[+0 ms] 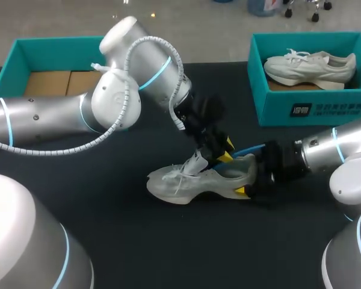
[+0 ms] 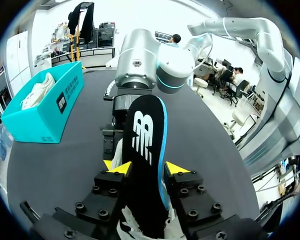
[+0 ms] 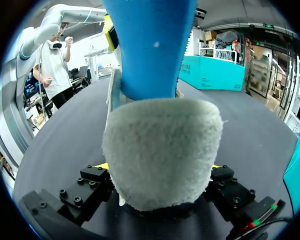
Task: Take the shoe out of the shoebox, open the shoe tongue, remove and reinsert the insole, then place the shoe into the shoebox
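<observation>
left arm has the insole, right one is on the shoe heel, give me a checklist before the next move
1. Left end effector shut on insole: ok.
2. Right end effector shut on shoe at the heel: ok.
3. Shoe upright on table: ok.
4. Insole fully inside shoe: not ok, most of it sticks out.
5. Tongue pulled open: cannot tell, hidden by the left arm.

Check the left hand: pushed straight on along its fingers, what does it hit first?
The left hand would likely drive its insole into the shoe, then meet the right hand at the heel; depth unclear.
</observation>
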Tool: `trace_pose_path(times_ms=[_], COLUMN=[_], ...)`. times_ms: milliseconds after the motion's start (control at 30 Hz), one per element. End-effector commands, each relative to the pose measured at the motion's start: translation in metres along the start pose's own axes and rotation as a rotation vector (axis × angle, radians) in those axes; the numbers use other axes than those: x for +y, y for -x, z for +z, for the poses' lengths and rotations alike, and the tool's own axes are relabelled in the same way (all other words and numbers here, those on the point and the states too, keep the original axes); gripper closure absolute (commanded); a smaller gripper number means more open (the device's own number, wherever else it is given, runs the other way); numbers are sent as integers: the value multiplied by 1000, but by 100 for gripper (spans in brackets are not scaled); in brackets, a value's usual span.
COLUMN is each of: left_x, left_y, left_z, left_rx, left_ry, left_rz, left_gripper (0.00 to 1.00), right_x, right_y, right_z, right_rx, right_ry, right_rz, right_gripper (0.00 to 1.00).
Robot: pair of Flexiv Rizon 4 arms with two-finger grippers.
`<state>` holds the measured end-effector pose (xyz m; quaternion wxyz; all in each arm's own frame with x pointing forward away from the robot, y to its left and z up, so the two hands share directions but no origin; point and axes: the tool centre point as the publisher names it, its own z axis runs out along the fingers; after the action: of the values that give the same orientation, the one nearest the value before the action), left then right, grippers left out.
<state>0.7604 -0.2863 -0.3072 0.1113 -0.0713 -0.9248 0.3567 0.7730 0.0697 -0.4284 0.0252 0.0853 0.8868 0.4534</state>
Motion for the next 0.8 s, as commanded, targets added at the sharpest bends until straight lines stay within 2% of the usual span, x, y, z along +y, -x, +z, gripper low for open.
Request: trace_pose_path(times_ms=[33, 267, 367, 800], left_x=[-1, 3, 7, 16], left_y=[-13, -17, -15, -5], left_z=[5, 8, 9, 10], left_rx=[-57, -137, -210, -252], left_ry=[19, 50, 89, 106], left_rz=[5, 5, -9, -18], left_gripper=[61, 60, 61, 65], right_x=[-5, -5, -5, -5], right_y=[0, 0, 0, 0], right_z=[5, 5, 5, 5], right_rx=[0, 0, 0, 0], right_ry=[-3, -3, -3, -3], right_rz=[1, 1, 1, 1], right_gripper=[100, 100, 100, 100])
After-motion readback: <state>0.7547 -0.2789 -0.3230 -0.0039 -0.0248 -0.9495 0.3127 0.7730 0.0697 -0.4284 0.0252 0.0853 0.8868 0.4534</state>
